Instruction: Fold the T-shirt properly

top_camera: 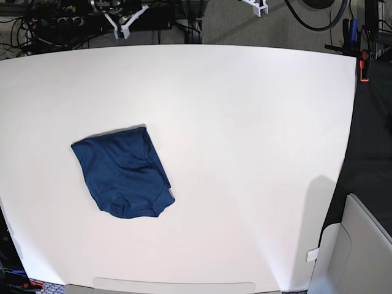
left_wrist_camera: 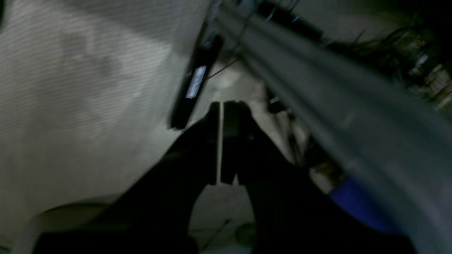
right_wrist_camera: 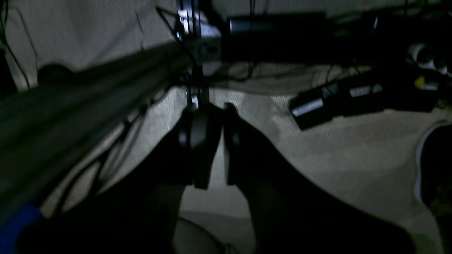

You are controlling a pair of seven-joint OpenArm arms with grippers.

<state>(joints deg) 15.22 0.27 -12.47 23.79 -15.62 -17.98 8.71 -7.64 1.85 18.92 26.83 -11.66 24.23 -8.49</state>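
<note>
Closest to each wrist lens, both claws hung off the desk over carpet: the left claw [left_wrist_camera: 221,141] pressed together on nothing, the right claw [right_wrist_camera: 215,144] nearly together, a sliver between its jaws, also empty. Only the base view showed the T-shirt [top_camera: 122,177], a folded bundle at about eight o'clock on the desk [top_camera: 257,153]. I judged its skewed edges and loose flap might sag open, unpressed.

The T-shirt [top_camera: 124,176] is lying folded on the table [top_camera: 245,153], far from both sets of jaws, which are hanging past the table's edge.
</note>
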